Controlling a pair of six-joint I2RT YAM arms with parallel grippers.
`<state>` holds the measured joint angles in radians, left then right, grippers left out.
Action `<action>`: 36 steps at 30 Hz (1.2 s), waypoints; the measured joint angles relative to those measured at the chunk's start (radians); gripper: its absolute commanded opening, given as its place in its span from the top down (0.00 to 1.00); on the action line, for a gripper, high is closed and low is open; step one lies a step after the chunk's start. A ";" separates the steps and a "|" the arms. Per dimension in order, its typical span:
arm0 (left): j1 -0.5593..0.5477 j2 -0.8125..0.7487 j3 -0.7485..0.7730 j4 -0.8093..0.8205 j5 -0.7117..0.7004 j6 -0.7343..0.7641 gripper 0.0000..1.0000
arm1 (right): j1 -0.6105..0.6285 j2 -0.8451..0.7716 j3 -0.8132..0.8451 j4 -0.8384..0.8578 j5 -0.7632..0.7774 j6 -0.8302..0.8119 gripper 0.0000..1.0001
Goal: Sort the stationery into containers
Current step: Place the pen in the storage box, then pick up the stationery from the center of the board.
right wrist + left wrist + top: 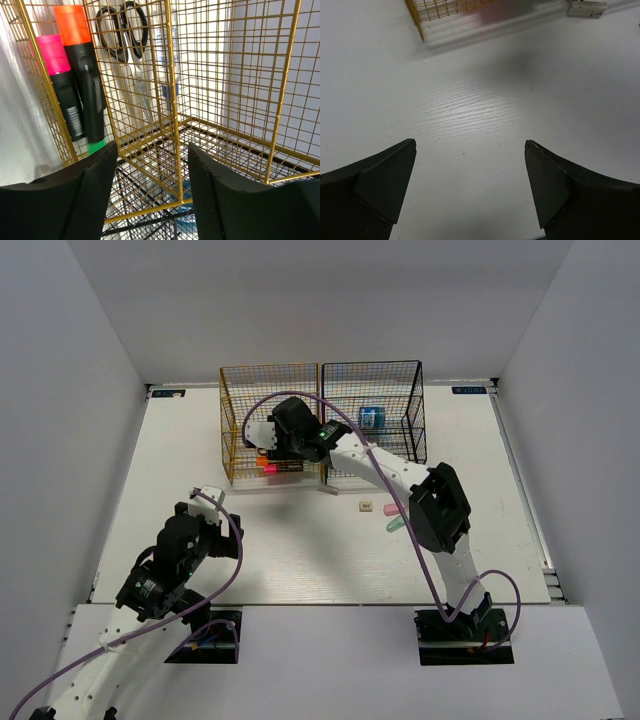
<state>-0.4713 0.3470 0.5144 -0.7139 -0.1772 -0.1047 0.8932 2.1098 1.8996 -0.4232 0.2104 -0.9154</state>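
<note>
The yellow rack (pixel 250 390) and the black rack (pixel 400 380) stand side by side at the back. My right gripper (pixel 266 436) hangs over the yellow rack (pixel 175 75), open (pixel 152 150), with only wire mesh showing between its fingers. Inside the yellow rack are pink- and orange-capped markers (pixel 75 75), one green-tipped, black-handled scissors (pixel 122 35) and a clear pen (pixel 162 55). A blue roll (pixel 371 418) sits in the black rack. A beige cube (pixel 366 506), a pink piece (pixel 391 509) and a mint piece (pixel 396 525) lie on the table. My left gripper (pixel 210 494) hovers open (pixel 470 145) over bare table.
The left wrist view shows the yellow rack's corner (pixel 420 15) and a small pale block (pixel 586 7) far ahead. White walls close in the table (pixel 300 560) on three sides. The right arm's elbow (pixel 440 508) stands beside the loose pieces.
</note>
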 measured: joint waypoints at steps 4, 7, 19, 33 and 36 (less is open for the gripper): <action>0.000 0.001 -0.001 0.004 0.005 0.004 0.77 | 0.001 -0.001 0.000 0.000 -0.002 0.022 1.00; 0.000 0.008 -0.011 0.026 0.044 0.007 1.00 | 0.002 -0.007 -0.001 -0.023 -0.013 0.087 1.00; 0.000 0.098 -0.013 0.060 0.160 -0.042 0.56 | -0.079 -0.642 -0.570 -0.156 -0.315 0.250 1.00; -0.024 0.378 -0.029 0.305 0.183 -0.400 1.00 | -0.187 -0.816 -1.153 0.159 -0.274 0.651 1.00; -0.087 0.389 -0.083 0.406 0.125 -0.459 0.99 | -0.189 -0.819 -1.225 0.252 -0.274 0.690 1.00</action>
<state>-0.5587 0.7361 0.4316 -0.3080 -0.0521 -0.5636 0.7040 1.2903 0.6743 -0.1711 -0.0631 -0.2253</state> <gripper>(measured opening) 0.017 0.001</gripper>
